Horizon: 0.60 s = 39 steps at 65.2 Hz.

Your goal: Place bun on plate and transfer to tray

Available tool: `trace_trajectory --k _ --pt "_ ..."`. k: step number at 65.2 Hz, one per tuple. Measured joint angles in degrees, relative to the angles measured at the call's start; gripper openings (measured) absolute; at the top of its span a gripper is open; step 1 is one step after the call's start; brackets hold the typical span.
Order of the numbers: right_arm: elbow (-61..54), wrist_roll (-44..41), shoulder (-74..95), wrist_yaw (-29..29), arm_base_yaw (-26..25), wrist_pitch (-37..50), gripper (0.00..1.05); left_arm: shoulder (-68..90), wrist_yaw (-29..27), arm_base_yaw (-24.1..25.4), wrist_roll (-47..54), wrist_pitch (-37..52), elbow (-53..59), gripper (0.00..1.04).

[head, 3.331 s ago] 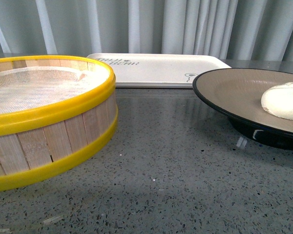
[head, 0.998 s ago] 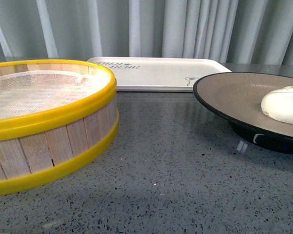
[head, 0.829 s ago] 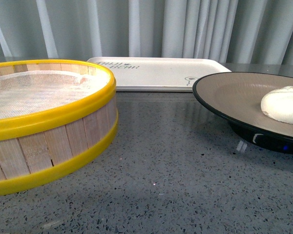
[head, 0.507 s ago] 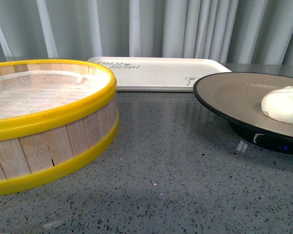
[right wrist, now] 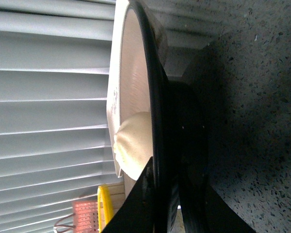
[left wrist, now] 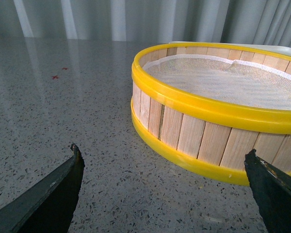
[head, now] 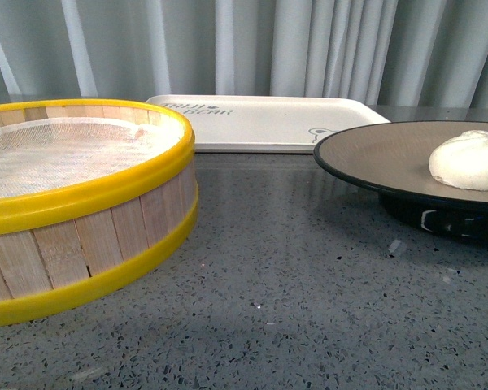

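Currently, the left gripper stands open and empty near the steamer, the right gripper clamps the rim of the plate carrying the bun, and the tray lies beyond both on the table.

Soft even light — dark shadow under the plate

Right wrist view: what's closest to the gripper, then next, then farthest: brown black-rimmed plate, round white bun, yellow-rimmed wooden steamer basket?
1. The brown black-rimmed plate: held at its rim by the right gripper.
2. The round white bun: on the plate, just past the rim.
3. The yellow-rimmed wooden steamer basket: beyond the plate.
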State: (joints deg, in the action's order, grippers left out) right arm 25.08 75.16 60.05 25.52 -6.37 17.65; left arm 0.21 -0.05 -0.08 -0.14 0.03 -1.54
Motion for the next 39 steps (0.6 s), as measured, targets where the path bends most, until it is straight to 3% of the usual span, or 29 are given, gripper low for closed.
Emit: trace_trajectory --k 5,25,39 --pt "-0.2 -0.2 -0.5 -0.1 0.2 -0.2 0.02 0.0 0.0 0.0 0.0 0.0 0.0 0.98" --pt "-3.2 1.4 -7.6 -1.9 2.5 -0.7 0.03 0.0 0.0 0.0 0.0 0.0 0.0 0.98" --pt "1.5 2.3 -1.6 -4.7 4.2 2.2 0.03 0.0 0.0 0.0 0.0 0.0 0.0 0.98"
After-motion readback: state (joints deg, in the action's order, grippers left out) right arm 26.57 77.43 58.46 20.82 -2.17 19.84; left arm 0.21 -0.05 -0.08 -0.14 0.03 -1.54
